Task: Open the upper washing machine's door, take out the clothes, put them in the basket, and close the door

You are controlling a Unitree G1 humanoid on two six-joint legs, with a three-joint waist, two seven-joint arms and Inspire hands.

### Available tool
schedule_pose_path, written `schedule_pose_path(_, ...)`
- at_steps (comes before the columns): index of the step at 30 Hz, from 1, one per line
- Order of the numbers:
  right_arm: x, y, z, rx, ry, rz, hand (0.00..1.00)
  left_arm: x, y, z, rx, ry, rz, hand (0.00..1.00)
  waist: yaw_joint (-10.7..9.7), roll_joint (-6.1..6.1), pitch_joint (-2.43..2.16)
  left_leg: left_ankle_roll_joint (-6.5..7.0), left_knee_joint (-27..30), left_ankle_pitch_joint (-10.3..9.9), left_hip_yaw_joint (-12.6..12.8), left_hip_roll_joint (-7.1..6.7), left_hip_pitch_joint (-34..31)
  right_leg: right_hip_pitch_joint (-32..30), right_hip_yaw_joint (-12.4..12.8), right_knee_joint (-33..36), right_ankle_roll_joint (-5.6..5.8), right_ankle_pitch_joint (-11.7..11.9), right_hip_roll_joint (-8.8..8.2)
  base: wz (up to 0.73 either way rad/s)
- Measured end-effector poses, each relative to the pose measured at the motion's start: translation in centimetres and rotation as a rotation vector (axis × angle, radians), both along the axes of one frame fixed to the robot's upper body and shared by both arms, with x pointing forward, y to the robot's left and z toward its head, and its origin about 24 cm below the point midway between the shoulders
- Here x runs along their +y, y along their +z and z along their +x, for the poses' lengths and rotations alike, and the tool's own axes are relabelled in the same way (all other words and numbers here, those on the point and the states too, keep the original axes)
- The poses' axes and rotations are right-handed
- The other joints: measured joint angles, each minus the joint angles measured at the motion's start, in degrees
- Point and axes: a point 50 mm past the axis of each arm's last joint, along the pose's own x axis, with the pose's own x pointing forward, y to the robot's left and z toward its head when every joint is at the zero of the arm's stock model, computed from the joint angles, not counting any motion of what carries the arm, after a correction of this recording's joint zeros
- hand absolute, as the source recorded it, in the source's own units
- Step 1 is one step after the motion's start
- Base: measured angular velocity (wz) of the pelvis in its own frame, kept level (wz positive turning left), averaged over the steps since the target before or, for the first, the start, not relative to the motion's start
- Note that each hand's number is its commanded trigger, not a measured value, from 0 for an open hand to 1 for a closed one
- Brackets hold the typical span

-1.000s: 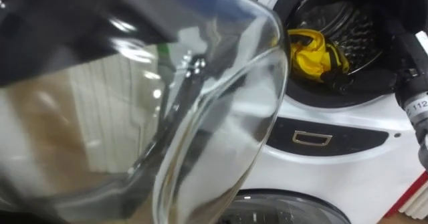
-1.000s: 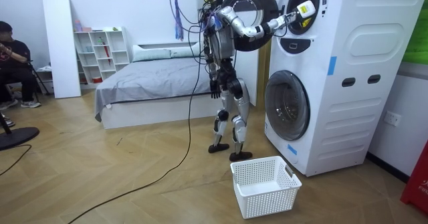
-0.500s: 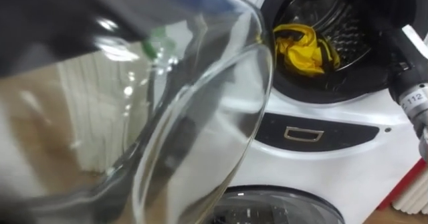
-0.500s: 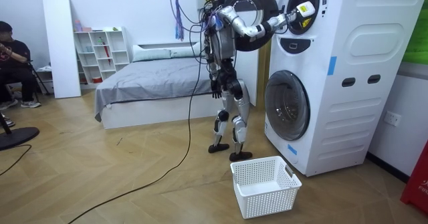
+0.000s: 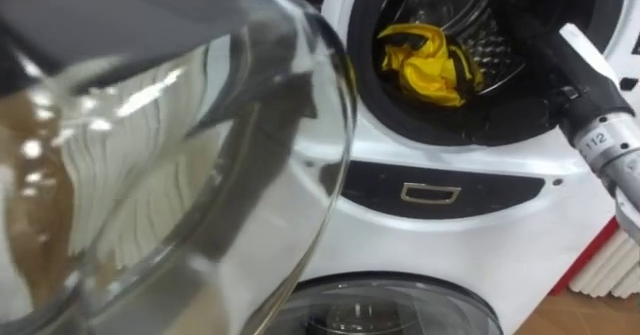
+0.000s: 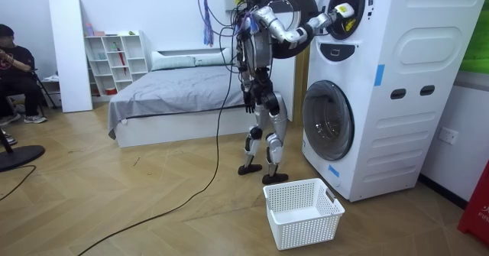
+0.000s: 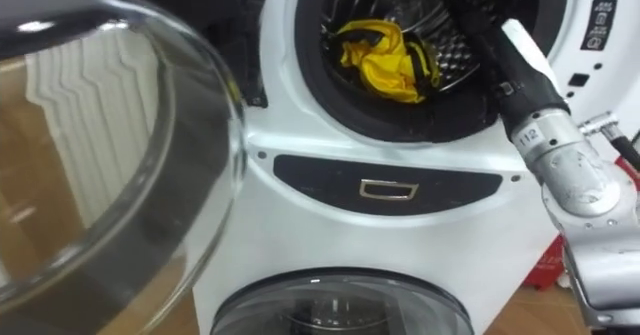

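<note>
The door [image 5: 150, 175] is open and your right hand [image 7: 485, 25] is in the washing machine [image 7: 300, 145] near the yellow cloth [image 7: 380, 60], not yet pulled out; you cannot tell if the hand grips it.

The right hand [image 7: 487, 27] is reached into the upper drum [image 7: 420, 125] of the washing machine [image 6: 397, 80]. The garment [image 7: 380, 60] is lodged in the same drum, just left of the hand. The open door [image 7: 110, 155] is found further left of the hand, the lower door [image 7: 340, 305] below it, and the basket [image 6: 303, 210] on the floor well below it.
</note>
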Motion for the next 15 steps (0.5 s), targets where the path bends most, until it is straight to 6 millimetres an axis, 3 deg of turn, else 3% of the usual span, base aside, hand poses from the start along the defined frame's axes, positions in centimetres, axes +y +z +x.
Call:
schedule_pose_path(3,1.4,0.0,-0.3,0.021,0.095,-0.037,0.00,0.0,0.0,0.1,-0.001,0.000,-0.012,0.00,1.4,-0.54,0.08,-0.49,0.2,-0.1,-1.3,0.42,-0.5,0.2,-0.8,-0.1,-0.49,-0.5,0.21,0.23)
schedule_pose_path(6,1.5,0.1,-0.4,0.034,0.124,-0.051,0.00,-0.1,0.0,0.2,-0.001,0.001,-0.020,0.00,2.7,-0.50,0.17,-0.62,0.2,-0.2,-1.8,0.75,-0.9,0.2,-1.7,-0.1,-1.06,-0.6,0.23,0.16)
schedule_pose_path(8,1.6,0.1,-0.5,0.031,0.138,-0.060,0.00,0.1,0.0,-0.2,0.017,0.005,-0.017,0.00,2.4,-0.33,0.25,-0.67,0.1,-0.2,-2.2,0.77,-0.8,0.2,-2.3,-0.1,-1.37,-0.5,0.18,0.00)
schedule_pose_path(15,1.2,-0.9,-0.2,0.103,0.167,-0.044,0.00,0.5,0.1,2.2,-0.030,-0.025,-0.001,0.00,2.2,-0.30,0.31,-0.76,-0.1,-0.2,-3.0,0.83,-0.6,0.6,-2.9,-0.3,-1.38,-0.8,0.14,0.03)
